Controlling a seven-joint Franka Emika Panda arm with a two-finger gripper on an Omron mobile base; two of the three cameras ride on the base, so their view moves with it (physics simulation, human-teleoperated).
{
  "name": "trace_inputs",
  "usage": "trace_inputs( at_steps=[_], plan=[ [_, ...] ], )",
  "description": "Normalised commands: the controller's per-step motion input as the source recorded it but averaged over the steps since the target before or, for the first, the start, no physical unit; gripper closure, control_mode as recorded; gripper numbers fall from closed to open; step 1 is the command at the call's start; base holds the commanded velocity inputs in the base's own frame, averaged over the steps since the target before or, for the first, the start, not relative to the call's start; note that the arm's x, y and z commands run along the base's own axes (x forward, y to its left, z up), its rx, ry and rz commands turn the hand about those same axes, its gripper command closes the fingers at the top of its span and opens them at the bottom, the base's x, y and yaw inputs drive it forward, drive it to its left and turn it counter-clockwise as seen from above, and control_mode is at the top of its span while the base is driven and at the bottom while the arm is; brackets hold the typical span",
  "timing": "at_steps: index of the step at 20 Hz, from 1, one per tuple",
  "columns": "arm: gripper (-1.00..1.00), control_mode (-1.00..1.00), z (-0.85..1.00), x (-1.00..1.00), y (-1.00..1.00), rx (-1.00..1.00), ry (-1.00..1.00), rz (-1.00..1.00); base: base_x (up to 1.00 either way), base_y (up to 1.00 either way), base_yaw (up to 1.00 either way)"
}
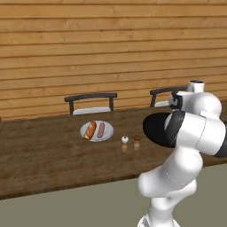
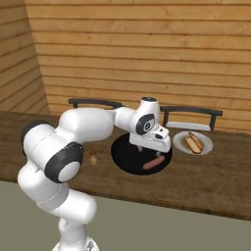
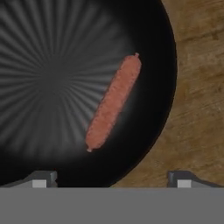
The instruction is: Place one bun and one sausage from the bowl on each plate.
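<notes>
One sausage (image 3: 114, 102) lies alone in the black bowl (image 3: 48, 74), toward its right edge, with the gripper (image 3: 111, 179) hovering above, jaws spread and empty. The right plate (image 2: 205, 145) has a bun but seemingly no sausage, so this one likely goes there; the next move is descending astride it. The left plate (image 1: 107, 132) has both. Shakers (image 1: 125, 139) stand left, clear.

The black bowl (image 2: 125, 159) sits on the wooden desk (image 2: 206, 181), wide and shallow, holding one reddish-brown sausage (image 3: 113, 101) lying flat near its rim. Just beside it a pale plate (image 2: 205, 147) carries a bun (image 2: 194, 142). Another plate (image 1: 107, 134) holds a bun (image 1: 90, 130) and sausage (image 1: 101, 130) side by side.
</notes>
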Motion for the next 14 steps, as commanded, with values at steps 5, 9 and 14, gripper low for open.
trace_inputs(
  at_steps=[5, 9, 14],
  plan=[
    [-1.0, -1.0, -0.3, 0.01, 0.0, 0.0, -0.05, -0.2, 0.0, 0.0, 0.0],
    [-1.0, -1.0, -0.33, 0.16, 0.0, 0.0, 0.0, -0.12, 0.0, 0.0, 0.0],
    [-1.0, -1.0, -0.36, 0.27, 0.1, 0.0, -0.01, 0.0, 0.0, 0.0, 0.0]
  ],
)
